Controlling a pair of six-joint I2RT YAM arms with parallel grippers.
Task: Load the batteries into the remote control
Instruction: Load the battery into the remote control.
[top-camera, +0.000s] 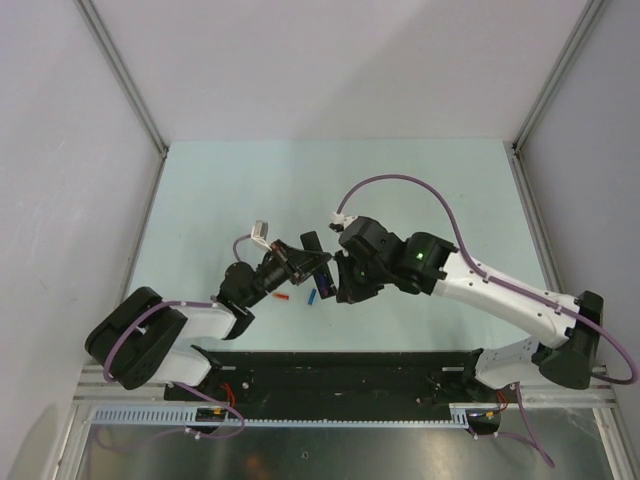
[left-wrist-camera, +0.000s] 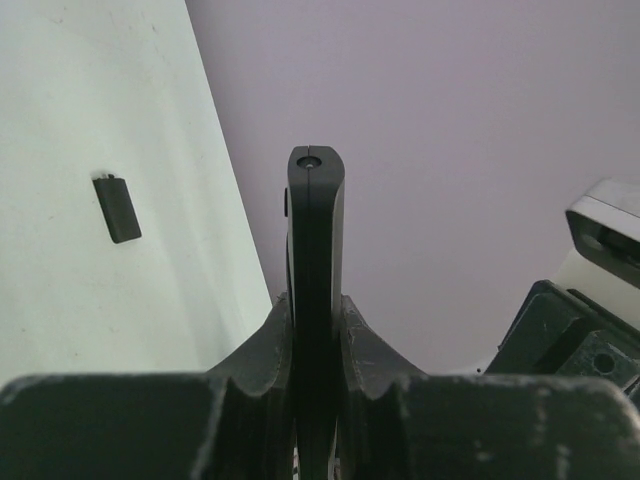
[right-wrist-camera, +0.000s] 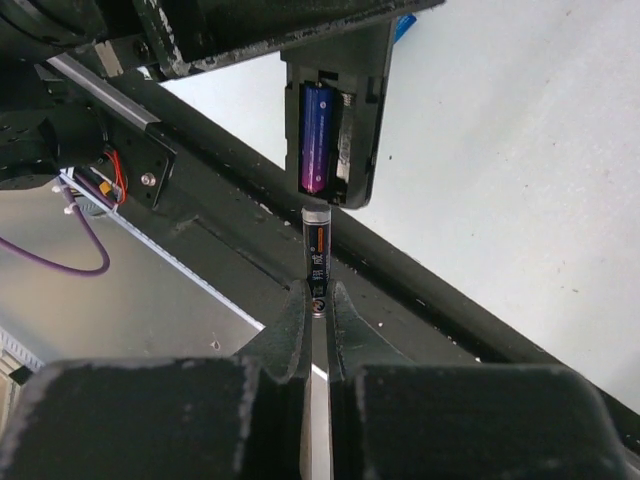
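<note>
Just below the remote (right-wrist-camera: 370, 110), its recess holding the first battery (right-wrist-camera: 318, 135), the right pincer (right-wrist-camera: 318, 305) is pinching the second battery (right-wrist-camera: 317, 245); the left pincer (left-wrist-camera: 316, 330) is clamping the remote. Seemingly pointing at the filled slot, it is risking a jam.

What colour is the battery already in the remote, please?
The seated battery is blue, shading to purple; best in right wrist view.
</note>
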